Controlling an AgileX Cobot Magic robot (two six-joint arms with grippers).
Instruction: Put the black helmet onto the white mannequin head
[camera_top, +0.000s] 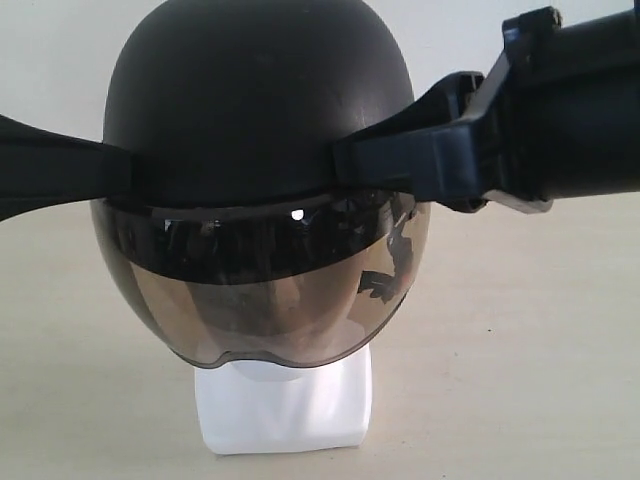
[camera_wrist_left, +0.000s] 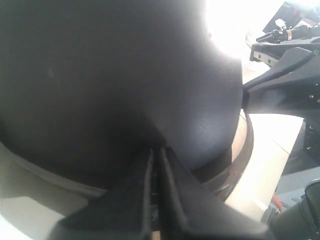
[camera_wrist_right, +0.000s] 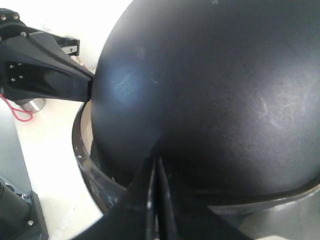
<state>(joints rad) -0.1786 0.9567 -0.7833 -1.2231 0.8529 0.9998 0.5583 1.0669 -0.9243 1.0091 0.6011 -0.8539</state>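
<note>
Nearest the exterior camera is the visor (camera_top: 260, 290), a thin, curved, smoke-tinted sheet. It probably flexes and scratches easily, so it is a poor place to take hold. Below its lower edge the white mannequin head (camera_top: 285, 410) shows only its neck and squarish base, standing on the pale table (camera_top: 520, 380). A pale shape shows dimly through the tint.

Behind the visor rises the black helmet (camera_top: 250, 100), already sitting over the head. Its crown is up, its opening is down and its front faces the camera. Its long axis likely runs front to back, towards the camera, and it looks level.

The shell appears hard, smooth and rounded, and probably moderately heavy, so fingertips could slide on the dome. The band just above the visor, on opposite sides, looks like the safer place to take hold.

That is where both claws meet it. The left gripper (camera_top: 120, 170) and the right gripper (camera_top: 345, 160) each have their fingers pinched together, with the tips pressed against the shell and nothing visibly held between them.

Farthest back is a plain wall (camera_top: 60, 40).
</note>
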